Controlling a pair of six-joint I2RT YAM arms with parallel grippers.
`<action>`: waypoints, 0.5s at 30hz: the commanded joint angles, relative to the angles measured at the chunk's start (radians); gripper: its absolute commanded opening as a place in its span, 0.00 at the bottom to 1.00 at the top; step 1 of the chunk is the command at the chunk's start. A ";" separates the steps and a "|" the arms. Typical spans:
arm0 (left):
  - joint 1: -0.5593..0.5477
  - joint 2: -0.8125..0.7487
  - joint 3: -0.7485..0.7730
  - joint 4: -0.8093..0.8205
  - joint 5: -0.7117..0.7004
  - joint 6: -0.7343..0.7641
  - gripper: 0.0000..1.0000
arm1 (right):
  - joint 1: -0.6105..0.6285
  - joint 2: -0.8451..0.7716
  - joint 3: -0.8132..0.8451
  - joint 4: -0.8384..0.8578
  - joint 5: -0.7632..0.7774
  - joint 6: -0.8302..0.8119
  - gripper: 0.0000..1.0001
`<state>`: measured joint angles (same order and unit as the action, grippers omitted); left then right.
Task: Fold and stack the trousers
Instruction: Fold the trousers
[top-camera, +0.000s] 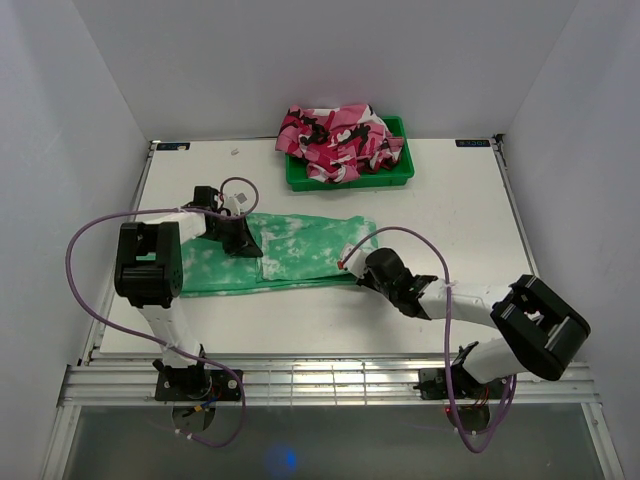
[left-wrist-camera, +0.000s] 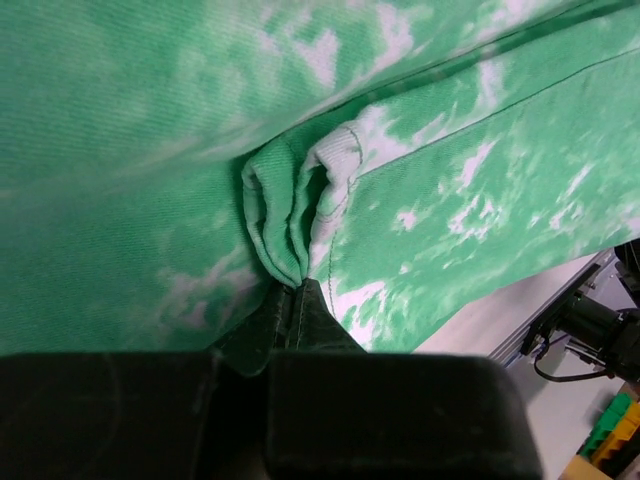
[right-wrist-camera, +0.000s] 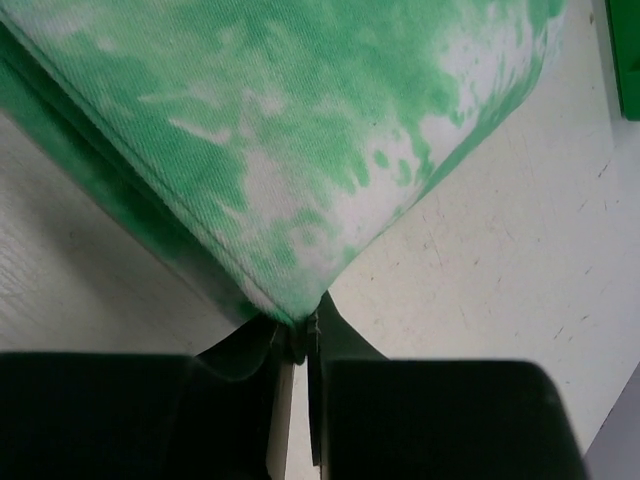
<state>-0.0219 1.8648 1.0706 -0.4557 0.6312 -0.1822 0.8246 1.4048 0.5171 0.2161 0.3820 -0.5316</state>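
The green tie-dye trousers (top-camera: 290, 252) lie flat across the middle of the white table, folded lengthwise. My left gripper (top-camera: 240, 240) sits on their upper middle and is shut on a bunched fold of the cloth (left-wrist-camera: 285, 215), pinched between the dark fingertips (left-wrist-camera: 292, 300). My right gripper (top-camera: 358, 272) is at the trousers' near right corner, shut on that corner (right-wrist-camera: 300, 300), which rises off the table (right-wrist-camera: 480, 260).
A green bin (top-camera: 395, 172) holding pink camouflage cloth (top-camera: 335, 140) stands at the back of the table. The table's aluminium front rail (top-camera: 330, 385) runs between the arm bases. Purple cables (top-camera: 85, 260) loop beside both arms.
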 joint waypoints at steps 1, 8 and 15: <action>0.000 0.050 0.009 -0.012 -0.126 0.041 0.00 | -0.001 -0.035 -0.022 -0.075 0.068 -0.015 0.08; 0.000 0.093 0.035 -0.031 -0.136 0.047 0.00 | -0.051 -0.174 0.067 -0.361 -0.137 0.010 0.98; -0.006 0.085 0.035 -0.043 -0.125 0.073 0.00 | -0.306 -0.244 0.349 -0.636 -0.743 0.085 0.93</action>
<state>-0.0231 1.9072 1.1191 -0.5053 0.6552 -0.1726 0.6052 1.1767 0.7696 -0.2817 -0.0193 -0.4984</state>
